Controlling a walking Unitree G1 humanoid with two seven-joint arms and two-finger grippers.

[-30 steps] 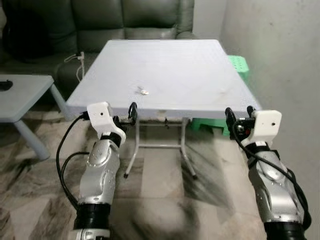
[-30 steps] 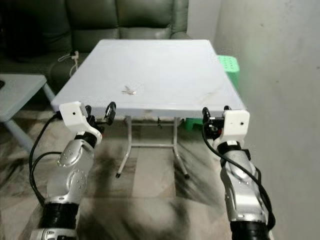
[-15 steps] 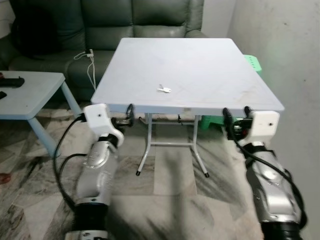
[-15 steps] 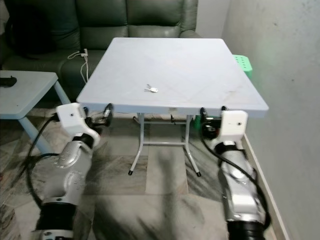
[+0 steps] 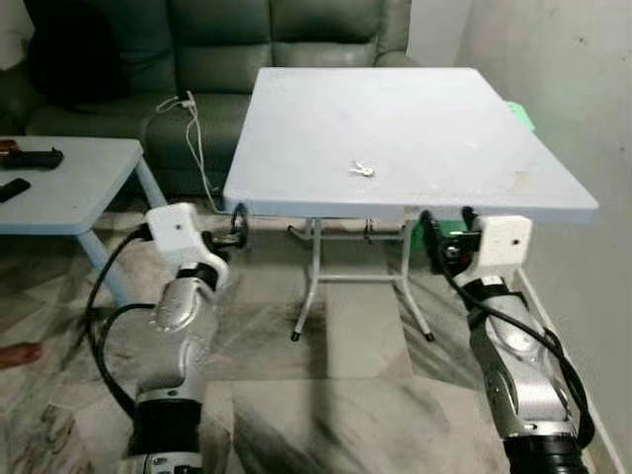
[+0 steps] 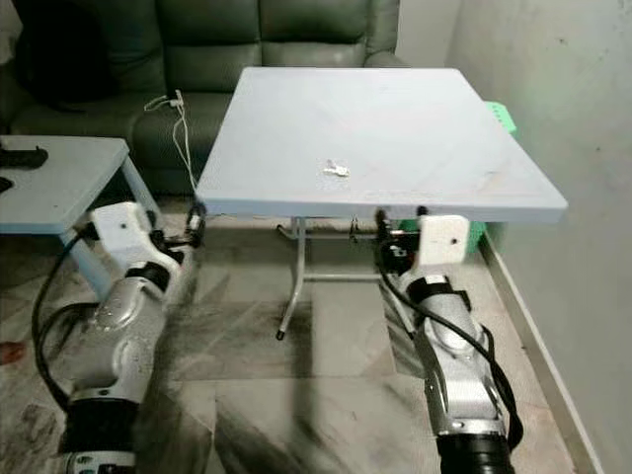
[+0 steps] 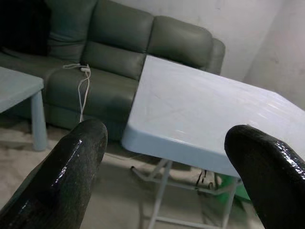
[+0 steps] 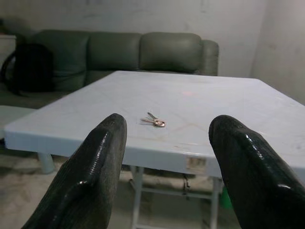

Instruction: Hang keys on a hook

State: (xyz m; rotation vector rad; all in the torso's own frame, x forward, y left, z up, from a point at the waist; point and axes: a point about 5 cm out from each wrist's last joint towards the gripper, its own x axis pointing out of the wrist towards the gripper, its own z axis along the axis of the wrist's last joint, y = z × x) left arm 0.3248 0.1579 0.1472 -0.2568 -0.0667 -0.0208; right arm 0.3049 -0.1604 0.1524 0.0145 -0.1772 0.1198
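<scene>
A small bunch of keys (image 5: 362, 170) lies on the white folding table (image 5: 415, 109), near the middle of its front half. My left gripper (image 5: 235, 221) is open and held above and just in front of the table's front left corner. On the other side my right gripper (image 5: 446, 223) is open too, above and just in front of the front edge and short of the keys. In the right wrist view the keys (image 8: 155, 121) lie on the tabletop between and beyond the two spread fingers (image 8: 90, 176). The left wrist view looks past its fingers (image 7: 71, 176) at the table's left corner (image 7: 138, 138).
A dark green sofa (image 5: 197, 39) with a black bag (image 5: 69, 59) stands behind the table, and a white cable (image 5: 193, 118) hangs over its seat. A low pale table (image 5: 59, 193) with remotes (image 5: 30, 158) is on the left. A wall (image 5: 573, 89) and green stool (image 5: 520, 114) are on the right.
The whole picture has shifted: the table now sits further right and a little further off, with more of the low table in sight. Both grippers stay open and the keys lie as before.
</scene>
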